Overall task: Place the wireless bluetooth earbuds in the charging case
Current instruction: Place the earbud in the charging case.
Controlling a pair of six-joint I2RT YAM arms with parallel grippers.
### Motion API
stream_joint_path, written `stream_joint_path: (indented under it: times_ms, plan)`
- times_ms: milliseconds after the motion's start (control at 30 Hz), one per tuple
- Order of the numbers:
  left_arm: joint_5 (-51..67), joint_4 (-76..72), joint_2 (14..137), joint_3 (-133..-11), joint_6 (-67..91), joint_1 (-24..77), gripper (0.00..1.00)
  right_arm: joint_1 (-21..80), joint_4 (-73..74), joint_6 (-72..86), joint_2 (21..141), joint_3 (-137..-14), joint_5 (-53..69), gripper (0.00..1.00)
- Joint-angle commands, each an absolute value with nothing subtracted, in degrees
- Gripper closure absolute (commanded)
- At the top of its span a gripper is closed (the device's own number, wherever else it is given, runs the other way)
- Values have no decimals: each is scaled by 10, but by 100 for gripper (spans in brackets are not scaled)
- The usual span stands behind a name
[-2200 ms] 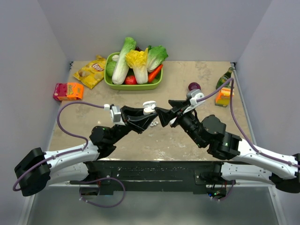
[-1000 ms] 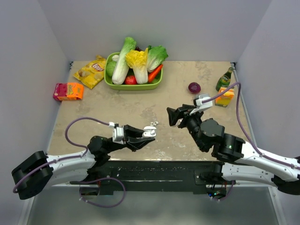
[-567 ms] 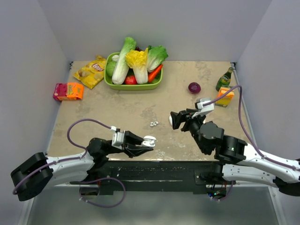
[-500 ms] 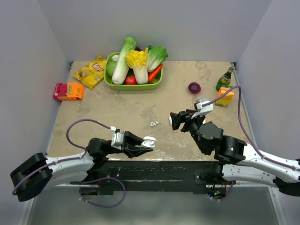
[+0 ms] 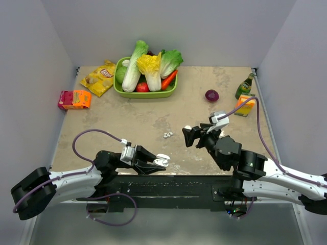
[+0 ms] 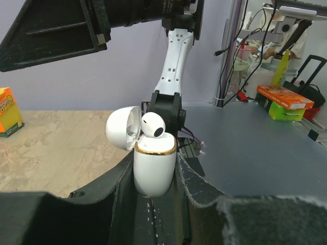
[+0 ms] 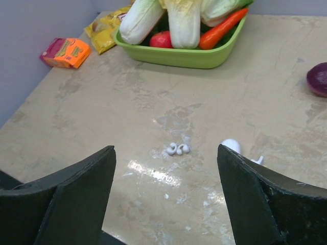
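Note:
My left gripper (image 5: 156, 162) hovers near the table's front edge, shut on the white charging case (image 6: 153, 171), also seen from above (image 5: 162, 160). The case stands upright between the fingers with its lid (image 6: 121, 127) swung open to the left. One earbud (image 6: 152, 125) sits tilted in its gold-rimmed mouth. My right gripper (image 5: 190, 133) stands open above the table, with nothing between its fingers in its wrist view (image 7: 166, 153). Below it lie two tiny white curled pieces (image 7: 178, 149), touching each other. A white earbud-like piece with a thin stem (image 7: 232, 145) lies beside the right finger.
At the back stands a green bowl (image 5: 145, 94) of lettuce, carrot and tomato, with a yellow chips bag (image 5: 99, 77) to its left. An orange and pink box (image 5: 74, 99) lies far left. A red onion (image 5: 211, 95), a green bottle (image 5: 244, 84) and an orange carton (image 5: 244, 104) sit back right.
My left arm has drawn back toward the near edge, carrying the case with the earbud in it. The right gripper has shifted slightly toward me and opened wider.

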State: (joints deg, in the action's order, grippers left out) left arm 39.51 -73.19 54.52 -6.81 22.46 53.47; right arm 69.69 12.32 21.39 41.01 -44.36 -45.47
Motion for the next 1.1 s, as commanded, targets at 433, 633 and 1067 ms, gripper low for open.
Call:
stream_joint_path:
  times_ms: [433, 633, 1067]
  plan:
    - [198, -980, 537, -112, 159, 531, 100, 697, -2, 149, 342, -441, -187, 16]
    - [178, -1002, 553, -112, 148, 531, 100, 697, 7, 149, 391, -447, -163, 15]
    - [185, -1000, 559, -117, 140, 531, 100, 697, 3, 154, 434, -456, -183, 15]
